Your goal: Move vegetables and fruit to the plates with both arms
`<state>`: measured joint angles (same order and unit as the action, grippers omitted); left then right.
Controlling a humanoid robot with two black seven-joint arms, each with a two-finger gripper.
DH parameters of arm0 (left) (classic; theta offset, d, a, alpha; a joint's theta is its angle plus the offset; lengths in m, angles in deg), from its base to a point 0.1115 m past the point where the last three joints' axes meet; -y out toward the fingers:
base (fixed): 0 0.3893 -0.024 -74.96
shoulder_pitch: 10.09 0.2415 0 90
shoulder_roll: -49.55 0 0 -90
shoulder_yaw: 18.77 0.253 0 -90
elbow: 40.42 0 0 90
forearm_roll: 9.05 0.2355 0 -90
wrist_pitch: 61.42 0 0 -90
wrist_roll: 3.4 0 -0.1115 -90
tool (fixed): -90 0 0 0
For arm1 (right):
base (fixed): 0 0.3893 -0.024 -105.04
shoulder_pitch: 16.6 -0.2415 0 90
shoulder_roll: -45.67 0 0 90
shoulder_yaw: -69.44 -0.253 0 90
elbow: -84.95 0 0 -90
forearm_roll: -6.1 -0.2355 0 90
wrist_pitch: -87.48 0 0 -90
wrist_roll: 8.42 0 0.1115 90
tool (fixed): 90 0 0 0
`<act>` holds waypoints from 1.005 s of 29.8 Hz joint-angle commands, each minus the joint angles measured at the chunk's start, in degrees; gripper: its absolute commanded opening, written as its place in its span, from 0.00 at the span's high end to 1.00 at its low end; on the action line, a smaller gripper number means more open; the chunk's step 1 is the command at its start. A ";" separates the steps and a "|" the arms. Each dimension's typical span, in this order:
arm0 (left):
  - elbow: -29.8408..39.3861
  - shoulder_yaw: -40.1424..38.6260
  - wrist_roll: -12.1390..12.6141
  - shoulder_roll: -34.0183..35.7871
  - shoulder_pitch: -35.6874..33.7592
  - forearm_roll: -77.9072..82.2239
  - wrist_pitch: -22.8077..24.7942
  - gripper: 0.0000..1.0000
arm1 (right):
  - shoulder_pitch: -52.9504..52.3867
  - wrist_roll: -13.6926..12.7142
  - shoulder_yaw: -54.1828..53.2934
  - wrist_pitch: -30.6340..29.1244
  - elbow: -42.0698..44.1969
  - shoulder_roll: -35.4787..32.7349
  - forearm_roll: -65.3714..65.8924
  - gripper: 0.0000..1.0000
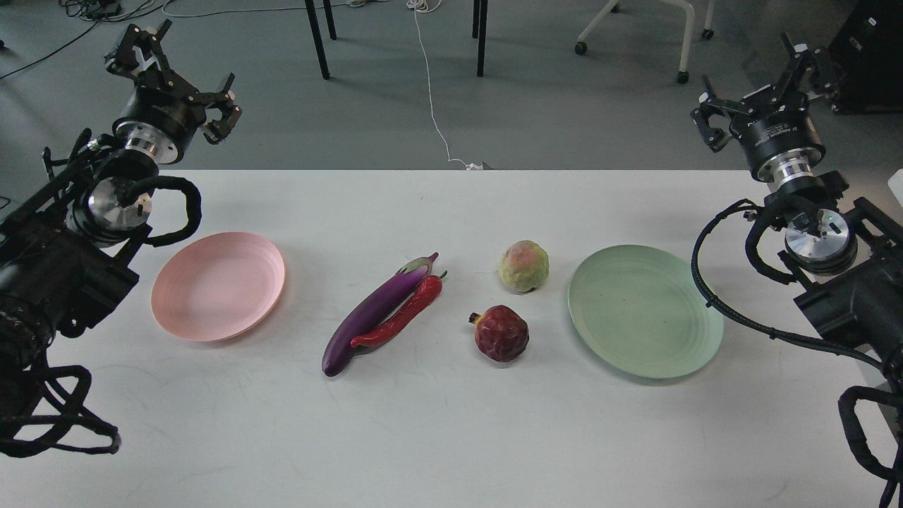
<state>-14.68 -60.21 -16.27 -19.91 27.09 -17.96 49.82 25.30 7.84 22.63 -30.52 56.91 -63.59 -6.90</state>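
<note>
- the left gripper (173, 70) hung above the worktop's far left corner, its fingers spread wide apart and holding nothing; the right gripper (765, 85) hung above the far right corner, likewise spread and empty. both were well apart from every item, so nothing had yet been lifted.
- the eggplant (374, 314) and the red chili pepper (402, 316) lay touching along their length near the middle of the worktop, slanting from the near left up toward the far right. a grasp on one would likely have nudged or dragged the other, or the fingers might have closed on both at once.
- the eggplant looked glossy and long; gripped near one end it could have slipped or swung and dropped short of the pink plate (219, 286), which sat toward the left edge.
- the pomegranate (501, 333) and the yellow-green fruit (524, 266) sat near each other right of centre, just left of the green plate (645, 310). both were round, so an off-centre pinch might have squirted them out and sent them rolling toward the near edge.
- the plates were shallow; a fruit released from too high could have rolled over the rim.
- both arms reaching for the middle together risked crossing paths, since all four items clustered between the plates.
- looped cables on the arms could have brushed a plate and shifted it.
</note>
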 commanded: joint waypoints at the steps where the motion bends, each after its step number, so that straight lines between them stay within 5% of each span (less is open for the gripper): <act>1: 0.01 0.05 -0.31 -0.06 0.00 -0.14 -0.15 0.02 | 0.11 0.09 0.58 0.00 -0.26 -0.68 0.09 0.01; 6: 0.01 0.04 -1.18 -0.15 0.00 -0.14 -0.15 0.02 | -0.86 0.09 6.18 0.00 -1.23 -2.17 1.48 0.01; 11: 0.19 0.05 -4.88 0.03 0.00 -0.05 0.38 0.02 | -8.31 0.26 18.48 0.00 -5.09 -5.43 7.72 0.01; 18: 0.19 0.22 -4.88 0.12 0.09 -0.14 0.46 0.02 | -25.70 0.26 42.55 0.00 -10.28 -7.37 16.77 0.01; 24: 0.19 0.13 -4.70 1.43 0.00 -0.05 0.55 0.02 | -40.83 0.35 62.77 0.00 -16.07 -1.49 23.45 0.01; 30: 0.54 0.48 -4.61 3.19 0.00 -0.05 0.47 0.02 | -48.23 0.61 75.62 0.00 -31.27 1.16 47.95 0.02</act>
<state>-14.20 -59.93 -20.94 -17.32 27.10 -18.03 50.36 -20.52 8.33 93.88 -30.56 31.74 -63.29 29.45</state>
